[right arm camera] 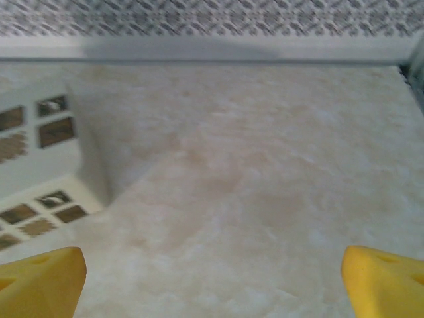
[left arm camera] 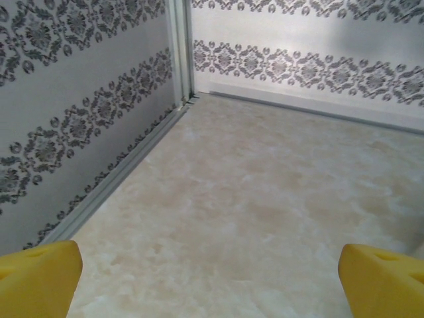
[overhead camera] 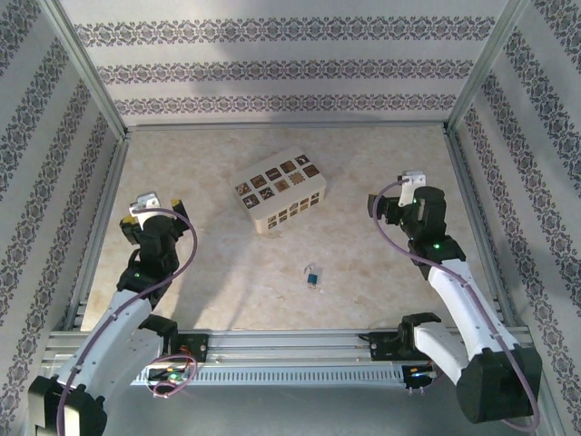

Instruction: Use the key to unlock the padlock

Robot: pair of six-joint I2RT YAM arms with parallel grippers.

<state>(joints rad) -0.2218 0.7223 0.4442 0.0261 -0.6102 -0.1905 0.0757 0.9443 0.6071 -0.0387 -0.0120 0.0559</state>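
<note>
A small blue and silver item point(overhead camera: 312, 275) lies on the marbled table a little in front of centre; it is too small to tell padlock from key. My left gripper point(overhead camera: 154, 203) hovers at the left side, far from it. In the left wrist view the left gripper point(left arm camera: 212, 281) is open, its yellow fingertips point(left arm camera: 40, 278) wide apart over bare table. My right gripper point(overhead camera: 392, 205) hangs at the right side, also well away from the item. The right gripper point(right arm camera: 212, 281) is open too, with nothing between its yellow fingertips point(right arm camera: 43, 278).
A cream box with patterned windows point(overhead camera: 279, 191) sits at the table's middle back, and the box point(right arm camera: 40, 165) lies left of the right gripper. Patterned walls and metal rails point(overhead camera: 102, 227) close off the table's left, right and back.
</note>
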